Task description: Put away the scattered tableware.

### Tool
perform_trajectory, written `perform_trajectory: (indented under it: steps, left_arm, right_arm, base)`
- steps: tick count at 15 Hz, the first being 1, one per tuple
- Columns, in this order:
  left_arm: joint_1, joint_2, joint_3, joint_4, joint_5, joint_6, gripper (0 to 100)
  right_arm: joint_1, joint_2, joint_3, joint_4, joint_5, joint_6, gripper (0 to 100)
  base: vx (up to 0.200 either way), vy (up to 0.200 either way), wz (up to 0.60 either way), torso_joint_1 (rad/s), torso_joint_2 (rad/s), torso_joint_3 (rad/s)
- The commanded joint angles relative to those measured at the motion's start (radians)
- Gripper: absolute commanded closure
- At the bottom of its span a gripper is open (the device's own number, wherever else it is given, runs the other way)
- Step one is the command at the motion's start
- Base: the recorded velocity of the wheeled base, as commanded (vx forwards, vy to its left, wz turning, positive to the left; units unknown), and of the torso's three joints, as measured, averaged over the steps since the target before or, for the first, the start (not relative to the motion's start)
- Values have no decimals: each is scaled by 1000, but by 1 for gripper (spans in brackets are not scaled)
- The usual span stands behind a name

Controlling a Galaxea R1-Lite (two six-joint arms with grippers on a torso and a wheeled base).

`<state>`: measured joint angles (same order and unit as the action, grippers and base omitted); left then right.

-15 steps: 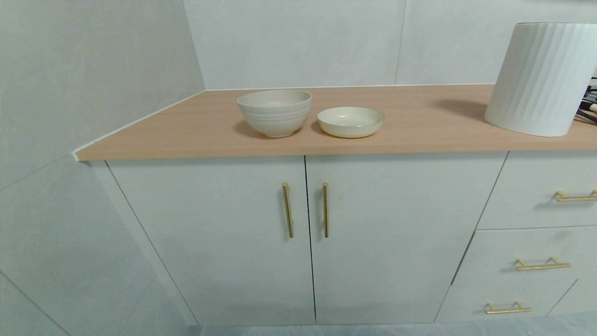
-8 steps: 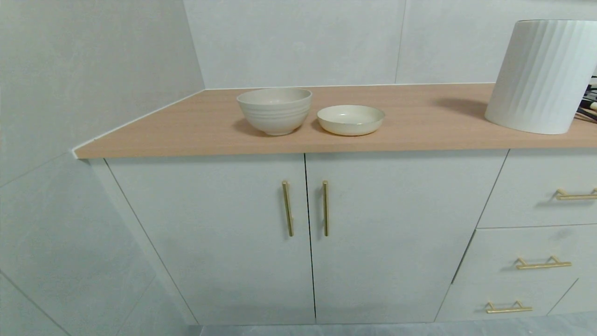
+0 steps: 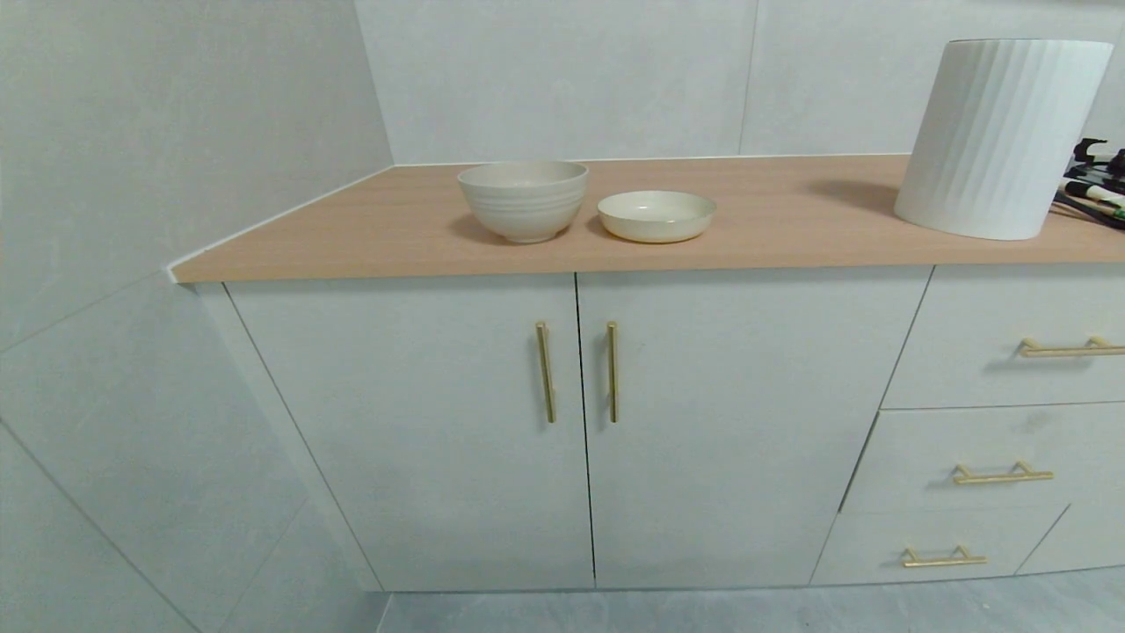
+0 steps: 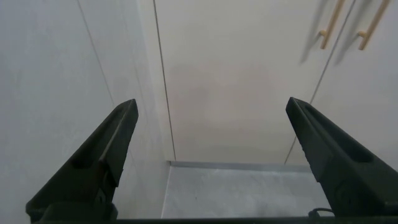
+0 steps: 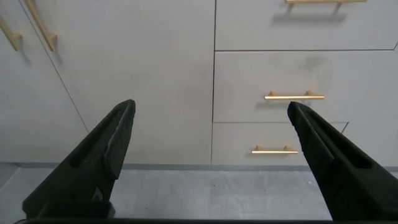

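Viewpoint farther back; bowl (image 3: 522, 199), dish (image 3: 656, 215) above left hand (image 4: 210, 104), right hand (image 5: 210, 107)

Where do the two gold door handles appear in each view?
Head view: handles on the two doors, under the bowl.
Left wrist view: handles on the same doors, above the floor.
Right wrist view: handles on the doors beside the drawers.
Shared landmark: grey floor below the doors.

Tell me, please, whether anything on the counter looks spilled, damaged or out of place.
Nothing stands out: the bowl and the shallow dish sit upright on the countertop; the cabinet doors below are shut.
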<state>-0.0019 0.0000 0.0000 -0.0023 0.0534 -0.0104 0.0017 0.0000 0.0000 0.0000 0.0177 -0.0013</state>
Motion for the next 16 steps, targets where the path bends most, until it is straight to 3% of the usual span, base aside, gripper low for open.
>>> perform_trajectory:
  steps: [1, 7, 10, 13, 16]
  left_arm:
    - [0, 2, 0, -1, 0, 0, 0]
    - [0, 2, 0, -1, 0, 0, 0]
    - [0, 2, 0, -1, 0, 0, 0]
    - [0, 0, 0, -1, 0, 7, 0]
    - [0, 0, 0, -1, 0, 6, 0]
  right_arm:
    - [1, 0, 0, 0, 1, 0, 0]
    - [1, 0, -3, -2, 11, -8, 0]
    - [11, 100, -173, 21, 105, 4, 0]
    - [40, 453, -209, 64, 159, -49, 0]
    - [46, 692, -327, 44, 166, -51, 0]
  base:
    - [0, 0, 0, 0, 0, 0]
    - [0, 0, 0, 0, 0, 0]
    - [0, 0, 0, 0, 0, 0]
    - [0, 0, 0, 0, 0, 0]
    - [0, 0, 0, 0, 0, 0]
